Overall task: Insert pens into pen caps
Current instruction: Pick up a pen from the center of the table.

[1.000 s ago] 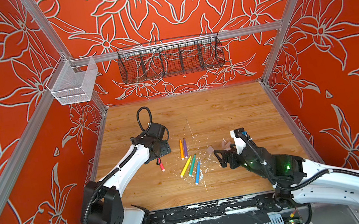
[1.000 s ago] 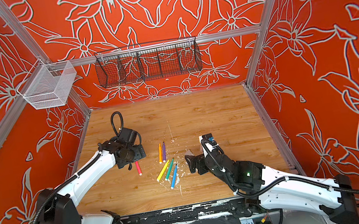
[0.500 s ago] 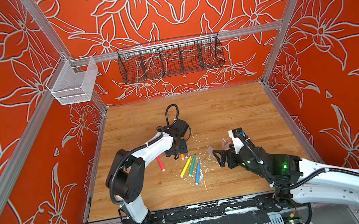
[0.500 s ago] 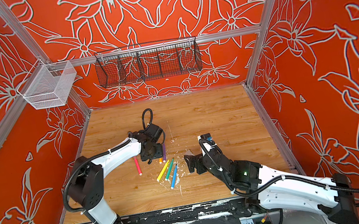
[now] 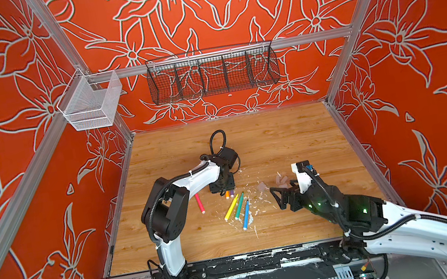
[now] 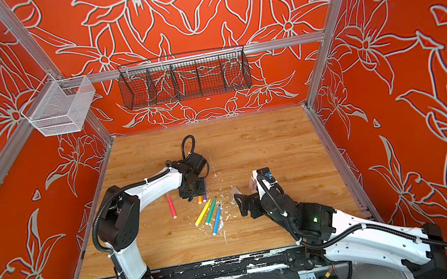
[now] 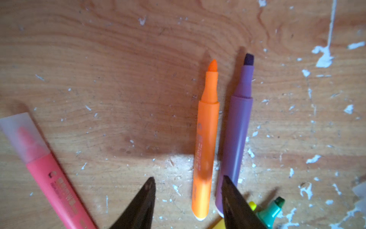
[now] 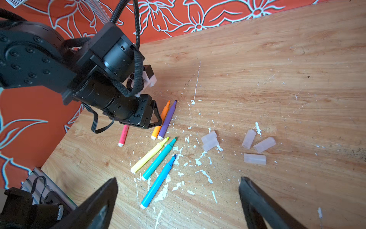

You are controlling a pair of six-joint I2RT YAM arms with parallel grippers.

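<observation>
Several pens lie mid-table. The pink pen [image 5: 199, 203] wears a translucent cap [image 7: 19, 134]. Orange pen [image 7: 207, 138] and purple pen [image 7: 236, 138] lie side by side, uncapped. Yellow pen [image 5: 231, 207], green pen [image 5: 239, 205] and blue pen [image 5: 246, 214] fan out nearer the front. My left gripper [image 7: 188, 180] stands low over the orange pen's white rear end, jaws astride it with a gap on one side; one finger [image 7: 235, 202] overlaps the purple pen. Several loose pen caps [image 8: 254, 159] lie to the right. My right gripper [image 8: 178, 181] hovers wide open near the blue pen [image 8: 158, 180], holding nothing.
White paint flecks [image 8: 198, 160] litter the wooden table [image 5: 278, 143]. A black wire basket [image 5: 212, 72] hangs on the back wall and a white mesh basket [image 5: 91, 103] on the left rail. Red walls enclose three sides.
My left arm swung right from beside the pink pen to over the orange and purple pens, and its jaws have narrowed. The right arm has stayed put, open.
</observation>
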